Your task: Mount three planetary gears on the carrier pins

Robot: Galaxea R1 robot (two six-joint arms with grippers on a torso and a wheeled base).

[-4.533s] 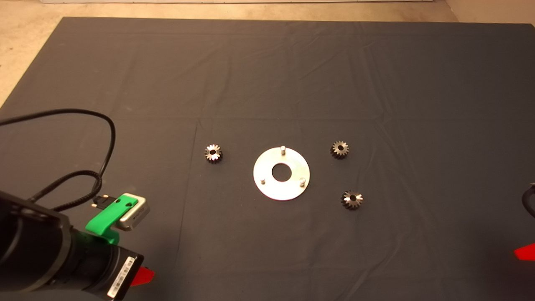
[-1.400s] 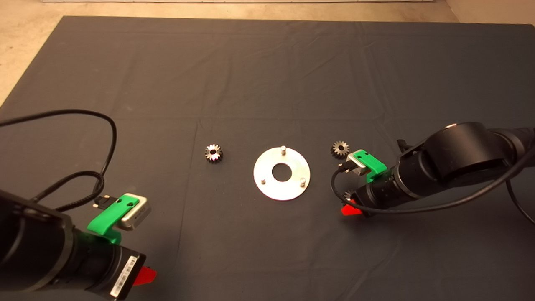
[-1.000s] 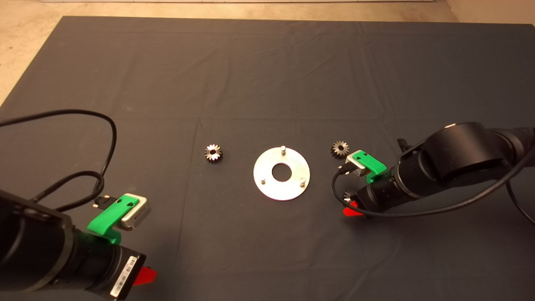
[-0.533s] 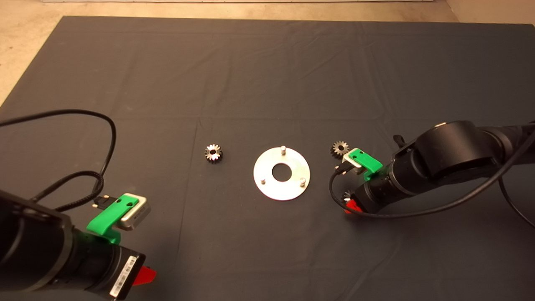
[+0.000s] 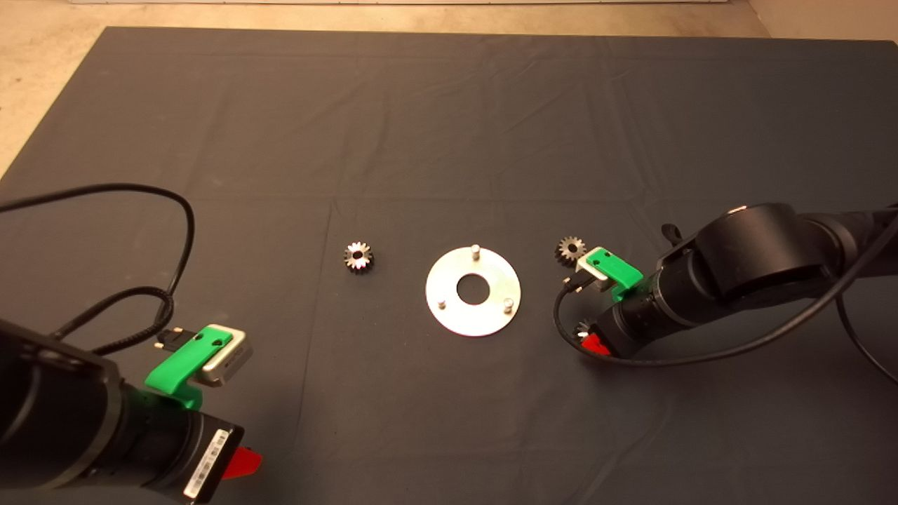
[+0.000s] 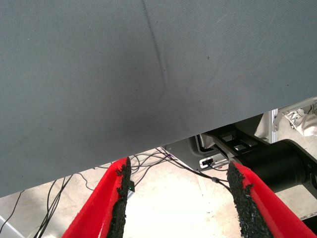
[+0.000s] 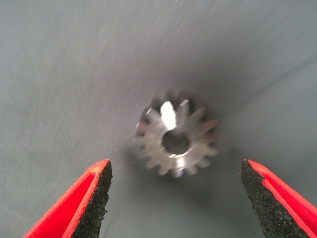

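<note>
A shiny silver disc with a large central hole lies mid-mat, with three bare carrier pins standing on it. One planetary gear lies left of the disc. A second gear lies right of it. A third gear lies flat on the mat just ahead of my right gripper, whose fingers are open to either side of it; in the head view only the gear's edge shows beside that gripper. My left gripper is open and empty, parked at the lower left.
The dark mat has wrinkles and a crease. A black cable loops over its left part. Past the mat's edge the left wrist view shows floor cables and a black machine base.
My right arm came in from the right edge and lowered its open gripper over the lower right gear. In the last second it shifted slightly up and left. The left arm has not moved.
</note>
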